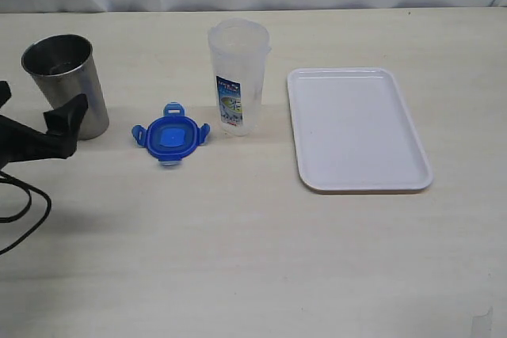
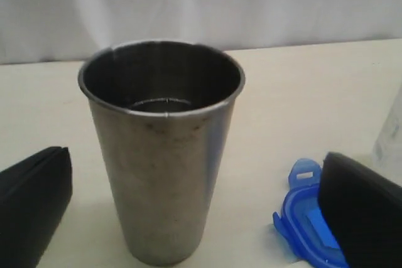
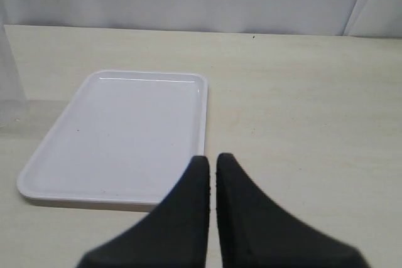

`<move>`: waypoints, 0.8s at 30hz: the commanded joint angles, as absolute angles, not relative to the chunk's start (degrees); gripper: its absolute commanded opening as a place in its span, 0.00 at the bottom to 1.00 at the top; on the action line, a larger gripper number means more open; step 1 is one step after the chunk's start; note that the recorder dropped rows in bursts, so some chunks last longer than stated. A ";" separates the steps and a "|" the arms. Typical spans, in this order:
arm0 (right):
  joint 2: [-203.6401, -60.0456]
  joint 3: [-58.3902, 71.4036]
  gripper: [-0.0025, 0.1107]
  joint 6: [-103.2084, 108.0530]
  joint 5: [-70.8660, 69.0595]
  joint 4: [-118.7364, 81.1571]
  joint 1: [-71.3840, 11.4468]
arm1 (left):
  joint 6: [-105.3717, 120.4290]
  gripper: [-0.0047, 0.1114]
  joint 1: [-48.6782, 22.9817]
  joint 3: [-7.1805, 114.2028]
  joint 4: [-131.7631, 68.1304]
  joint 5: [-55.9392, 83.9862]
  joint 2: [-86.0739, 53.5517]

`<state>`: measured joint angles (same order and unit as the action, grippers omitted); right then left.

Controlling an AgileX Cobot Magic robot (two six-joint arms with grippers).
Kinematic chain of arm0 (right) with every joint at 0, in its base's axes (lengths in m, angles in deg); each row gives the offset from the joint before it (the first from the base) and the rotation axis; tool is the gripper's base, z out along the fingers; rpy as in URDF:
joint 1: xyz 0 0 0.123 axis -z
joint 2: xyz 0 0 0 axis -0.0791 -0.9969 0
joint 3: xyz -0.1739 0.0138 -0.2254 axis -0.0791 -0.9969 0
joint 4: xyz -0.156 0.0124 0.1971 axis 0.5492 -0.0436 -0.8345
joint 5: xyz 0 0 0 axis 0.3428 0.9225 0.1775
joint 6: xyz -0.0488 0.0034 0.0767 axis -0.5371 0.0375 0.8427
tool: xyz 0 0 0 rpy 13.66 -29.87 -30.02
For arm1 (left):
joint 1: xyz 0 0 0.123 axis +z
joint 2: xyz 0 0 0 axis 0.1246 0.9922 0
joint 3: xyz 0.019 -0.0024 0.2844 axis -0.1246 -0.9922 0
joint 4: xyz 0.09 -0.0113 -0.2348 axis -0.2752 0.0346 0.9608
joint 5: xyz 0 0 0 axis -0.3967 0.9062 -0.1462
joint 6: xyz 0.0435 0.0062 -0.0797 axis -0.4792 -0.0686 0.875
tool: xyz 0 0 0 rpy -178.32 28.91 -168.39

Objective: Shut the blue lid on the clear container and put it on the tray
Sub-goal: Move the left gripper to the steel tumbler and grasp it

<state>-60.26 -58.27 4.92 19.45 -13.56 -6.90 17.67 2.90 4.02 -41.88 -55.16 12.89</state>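
I have the left end effector [image 1: 41, 108] spread wide and empty. The tapered steel cup [image 1: 67, 77] stands straight ahead of it, so in the left wrist view the cup fills the gap between the two black fingers [image 2: 34, 205]. That cup is my target. The small rounded-square blue plastic lid [image 1: 170, 138] lies off to this end effector's inner side, just past its right finger and lower than the cup's rim, flat on the pale bench [image 1: 238, 259]. As I read it, the coming move turns on reaching straight ahead to the cup and closing on it. The lid has no real long axis; its broad face points up and its four snap flaps are splayed outward. Beyond it from the left end effector, just beside one flap, stands the tall clear plastic container [image 1: 238, 77]. Its long axis is vertical, its mouth is open upward and it is uncapped. Further still in that direction is the flat white rectangular tray [image 1: 360, 128], which holds nothing. The right end effector [image 3: 212, 161] is pinched shut on nothing, and the tray's near rim [image 3: 88, 199] sits just ahead of its tips. I judge the left arm the nearer one for the lid.
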 commanded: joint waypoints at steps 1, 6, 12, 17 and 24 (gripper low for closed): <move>-60.05 -58.39 0.06 4.89 18.93 -13.63 -6.62 | 17.36 0.94 2.45 7.60 -42.18 -55.94 19.01; -60.05 -58.39 0.06 4.89 18.93 -13.63 -6.62 | 17.36 0.94 2.45 11.95 -42.63 -55.94 24.37; -60.05 -58.39 0.06 4.89 18.93 -13.63 -6.62 | 17.71 0.94 2.45 16.34 -43.71 -55.94 28.29; -60.05 -58.39 0.06 4.89 18.93 -13.63 -6.62 | 18.01 0.94 2.45 18.84 -43.71 -55.94 30.57; -60.05 -58.39 0.06 4.89 18.93 -13.63 -6.62 | 18.01 0.94 2.45 19.90 -42.90 -55.94 30.58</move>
<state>-60.26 -58.27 4.92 19.45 -13.56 -6.90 17.68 2.56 19.52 -43.36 -55.16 30.46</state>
